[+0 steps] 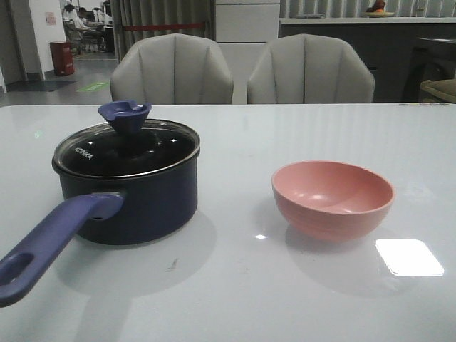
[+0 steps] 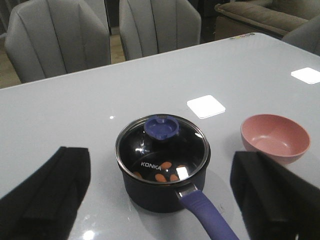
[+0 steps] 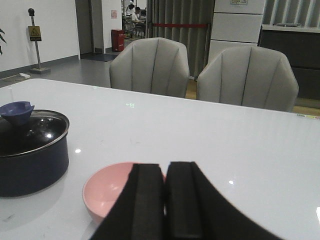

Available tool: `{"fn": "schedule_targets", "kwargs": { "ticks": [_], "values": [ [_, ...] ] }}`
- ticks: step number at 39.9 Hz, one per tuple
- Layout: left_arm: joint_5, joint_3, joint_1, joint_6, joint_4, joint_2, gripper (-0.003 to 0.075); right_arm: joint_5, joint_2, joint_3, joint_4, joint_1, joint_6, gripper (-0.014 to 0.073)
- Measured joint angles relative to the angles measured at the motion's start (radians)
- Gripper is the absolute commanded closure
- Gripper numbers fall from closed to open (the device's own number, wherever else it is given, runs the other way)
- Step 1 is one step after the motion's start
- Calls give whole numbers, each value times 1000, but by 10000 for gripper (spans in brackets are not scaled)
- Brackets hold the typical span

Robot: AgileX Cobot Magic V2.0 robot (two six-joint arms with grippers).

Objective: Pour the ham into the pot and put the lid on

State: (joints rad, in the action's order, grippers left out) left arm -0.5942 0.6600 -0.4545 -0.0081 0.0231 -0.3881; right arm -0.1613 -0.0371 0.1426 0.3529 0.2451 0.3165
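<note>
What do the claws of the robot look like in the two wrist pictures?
Both are matt black, with no markings or cables in sight. The left claw shows two broad, blocky fingers with flat faces and angled edges. The right claw shows two flat, straight fingers with rounded tips that widen toward the base. The front view shows neither arm, so I cannot describe the arms.

Counted on the desk [image 1: 299,285]: one pot [image 1: 135,199], one lid [image 1: 128,146] (seated on it), one pink bowl [image 1: 332,198]. Ham [image 2: 161,177] pieces visible through the glass: four. Chairs [image 1: 171,70] behind: two.
</note>
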Motion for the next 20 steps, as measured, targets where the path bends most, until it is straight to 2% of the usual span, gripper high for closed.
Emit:
{"fn": "schedule_targets", "kwargs": {
  "ticks": [2, 4, 6, 9, 10, 13, 20],
  "values": [
    [3, -48, 0, 0, -14, 59, 170, 0, 0, 0, 0, 0, 0, 445],
    [4, -89, 0, 0, -23, 115, 246, 0, 0, 0, 0, 0, 0, 445],
    [6, -127, 0, 0, -32, 174, 349, 0, 0, 0, 0, 0, 0, 445],
    [24, -169, 0, 0, -35, 244, 575, 0, 0, 0, 0, 0, 0, 445],
    [33, -182, 0, 0, -35, 265, 628, 0, 0, 0, 0, 0, 0, 445],
    [72, -215, 0, 0, -36, 307, 573, 0, 0, 0, 0, 0, 0, 445],
    [126, -253, 0, 0, -38, 328, 590, 0, 0, 0, 0, 0, 0, 445]
  ]
}}
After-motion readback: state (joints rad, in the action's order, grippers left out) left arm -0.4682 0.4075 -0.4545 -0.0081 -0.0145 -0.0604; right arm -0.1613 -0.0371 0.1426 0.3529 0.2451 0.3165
